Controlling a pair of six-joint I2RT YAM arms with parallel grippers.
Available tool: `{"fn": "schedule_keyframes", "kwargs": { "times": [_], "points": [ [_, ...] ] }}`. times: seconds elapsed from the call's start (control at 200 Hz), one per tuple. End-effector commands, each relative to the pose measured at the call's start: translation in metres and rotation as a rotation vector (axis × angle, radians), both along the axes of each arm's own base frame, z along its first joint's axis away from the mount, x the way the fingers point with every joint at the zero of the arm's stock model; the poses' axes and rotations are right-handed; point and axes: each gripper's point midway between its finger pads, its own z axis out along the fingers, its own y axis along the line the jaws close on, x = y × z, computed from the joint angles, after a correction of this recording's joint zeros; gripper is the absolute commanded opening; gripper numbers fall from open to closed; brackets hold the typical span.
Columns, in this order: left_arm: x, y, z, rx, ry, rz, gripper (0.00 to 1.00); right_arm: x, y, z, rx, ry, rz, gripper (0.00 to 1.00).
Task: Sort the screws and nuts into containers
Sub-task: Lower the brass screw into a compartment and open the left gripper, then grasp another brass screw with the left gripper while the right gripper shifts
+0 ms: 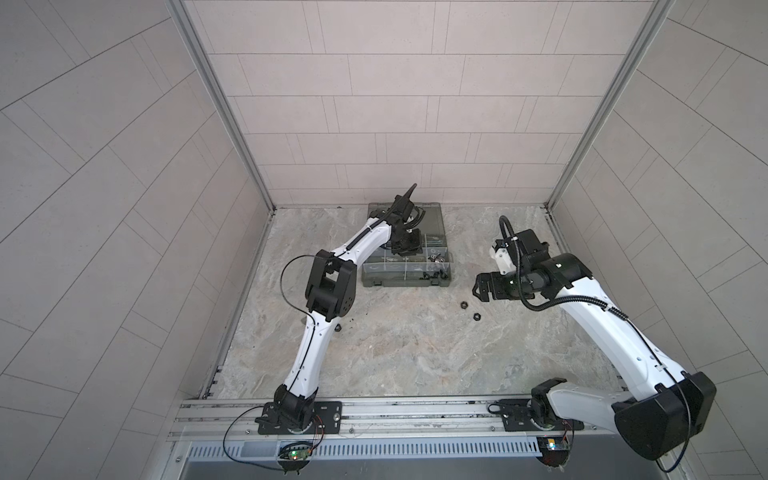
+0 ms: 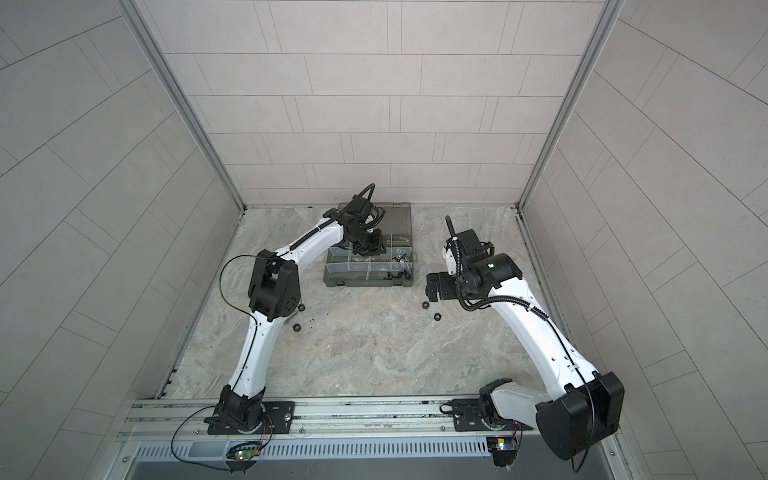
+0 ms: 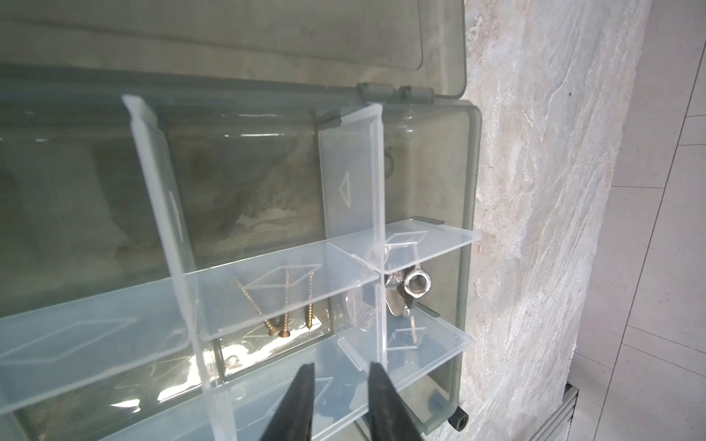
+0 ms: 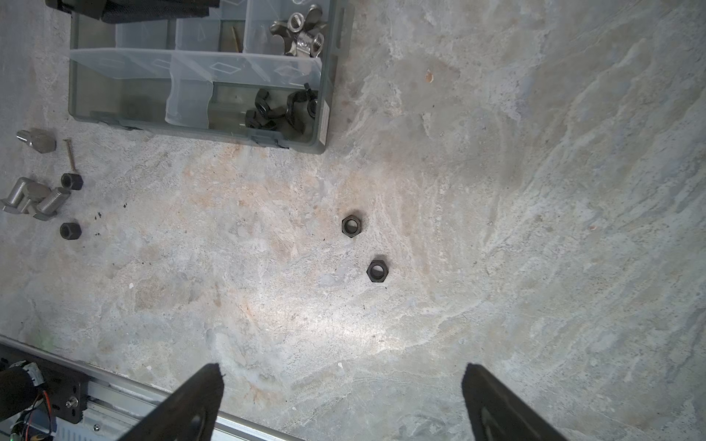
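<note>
My left gripper, slightly parted and empty, hangs over the organizer case, wood screws and wing nuts binned just ahead. Right gripper is spread wide; hex nuts ahead and hex bolts lie unsorted, so I judge it roughly half done

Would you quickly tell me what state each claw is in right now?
Left claw: slightly open, holding nothing.
Right claw: wide open, holding nothing.

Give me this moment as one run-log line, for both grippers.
left gripper: open, empty, over organizer case | right gripper: open, empty, near two black hex nuts on table | silver bolts: loose on table
</note>
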Motion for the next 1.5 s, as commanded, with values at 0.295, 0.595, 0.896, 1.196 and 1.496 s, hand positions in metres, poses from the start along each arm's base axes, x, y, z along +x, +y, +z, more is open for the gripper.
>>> {"fn": "schedule_keyframes", "kwargs": {
  "times": [0.295, 0.595, 0.896, 1.196, 1.496],
  "points": [
    [-0.014, 0.036, 0.049, 0.077, -0.084, 0.002, 0.34, 0.012, 0.004, 0.011, 0.020, -0.022, -0.004, 0.99],
    [-0.086, 0.165, 0.033, 0.236, -0.011, 0.169, 0.37, 0.033, 0.033, 0.016, 0.058, -0.048, 0.062, 0.99],
    [-0.147, 0.229, -0.006, 0.357, 0.065, 0.226, 0.40, 0.043, 0.064, 0.011, 0.069, -0.038, 0.136, 0.99],
    [-0.159, 0.259, -0.030, 0.399, 0.111, 0.288, 0.40, 0.043, 0.086, 0.013, 0.056, -0.027, 0.211, 0.99],
    [-0.150, 0.272, -0.046, 0.425, 0.132, 0.283, 0.39, 0.042, 0.110, 0.013, 0.024, -0.021, 0.285, 0.99]
  ]
}}
